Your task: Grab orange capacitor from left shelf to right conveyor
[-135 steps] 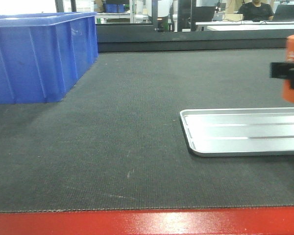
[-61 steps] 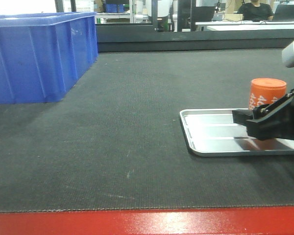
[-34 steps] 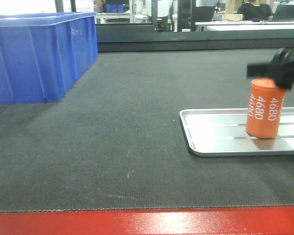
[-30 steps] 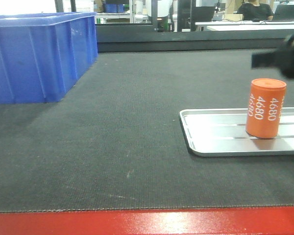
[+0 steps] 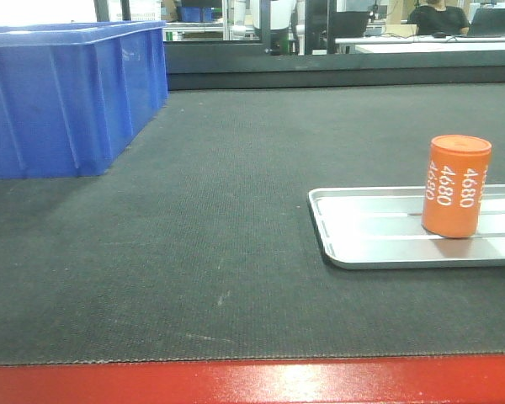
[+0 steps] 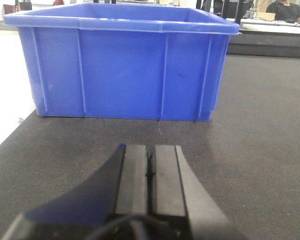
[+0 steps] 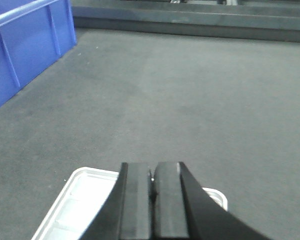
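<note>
The orange capacitor [image 5: 457,186], a cylinder marked 4680, stands upright on the silver tray [image 5: 362,240] at the right of the dark belt. No gripper shows in the front view. In the left wrist view my left gripper [image 6: 150,150] is shut and empty, low over the belt in front of the blue bin [image 6: 125,60]. In the right wrist view my right gripper [image 7: 151,167] is shut and empty above the far edge of the tray [image 7: 80,200]. The capacitor does not show in either wrist view.
The blue plastic bin [image 5: 67,93] stands at the back left of the belt. A red strip [image 5: 252,383] runs along the belt's near edge. A black rail [image 5: 337,67] bounds the far side, with desks and a seated person behind it.
My right gripper brought the capacitor down onto the tray, let it go, rose and left the front view. The capacitor now stands alone on the tray.
</note>
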Controlling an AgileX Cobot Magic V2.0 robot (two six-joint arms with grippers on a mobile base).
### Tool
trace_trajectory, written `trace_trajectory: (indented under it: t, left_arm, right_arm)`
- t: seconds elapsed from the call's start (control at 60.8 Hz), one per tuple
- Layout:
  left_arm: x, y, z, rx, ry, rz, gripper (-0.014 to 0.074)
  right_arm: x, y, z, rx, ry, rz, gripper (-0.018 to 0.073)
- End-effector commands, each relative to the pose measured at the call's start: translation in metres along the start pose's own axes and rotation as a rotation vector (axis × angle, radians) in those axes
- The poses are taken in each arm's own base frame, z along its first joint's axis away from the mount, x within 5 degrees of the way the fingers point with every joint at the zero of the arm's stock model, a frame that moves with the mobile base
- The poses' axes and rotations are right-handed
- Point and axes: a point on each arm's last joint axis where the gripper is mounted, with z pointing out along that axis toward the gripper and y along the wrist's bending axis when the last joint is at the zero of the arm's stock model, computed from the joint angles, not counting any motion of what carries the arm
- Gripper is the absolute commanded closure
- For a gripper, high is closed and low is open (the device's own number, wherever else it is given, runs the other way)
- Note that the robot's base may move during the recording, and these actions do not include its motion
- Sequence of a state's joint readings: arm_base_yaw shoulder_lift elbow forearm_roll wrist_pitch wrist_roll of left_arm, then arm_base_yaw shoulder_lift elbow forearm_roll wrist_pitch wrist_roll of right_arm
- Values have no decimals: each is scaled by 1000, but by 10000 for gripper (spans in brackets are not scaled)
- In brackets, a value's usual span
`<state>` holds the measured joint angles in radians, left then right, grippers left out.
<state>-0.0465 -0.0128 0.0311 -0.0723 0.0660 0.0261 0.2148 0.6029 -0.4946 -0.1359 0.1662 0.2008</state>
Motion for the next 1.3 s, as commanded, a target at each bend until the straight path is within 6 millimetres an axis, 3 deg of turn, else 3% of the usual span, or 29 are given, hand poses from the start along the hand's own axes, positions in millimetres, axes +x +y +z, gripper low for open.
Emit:
trace_trajectory:
  t: [0.0, 0.165, 0.724, 0.905, 1.07, 1.284]
  left_arm:
    - [-10, 0, -1, -3, -105, -3, 723]
    - [-10, 0, -1, -3, -105, -3, 723]
    - [-10, 0, -1, -3, -105, -3, 723]
    - [-10, 0, -1, -3, -105, -3, 723]
    - [-10, 0, -1, -3, -105, -3, 723]
    - [-10, 0, -1, -3, -105, -3, 723]
  right_arm:
    - [-19, 1, -15, -11, -111, -3, 506]
    - [-21, 1, -25, -11, -144, -2, 506]
    - [-19, 0, -27, -4, -136, -17, 506]
    - [-10, -4, -50, 37, -192, -97, 506]
    - [22, -10, -69, 134, -249, -71, 506]
    - [79, -17, -69, 224, -288, -14, 506]
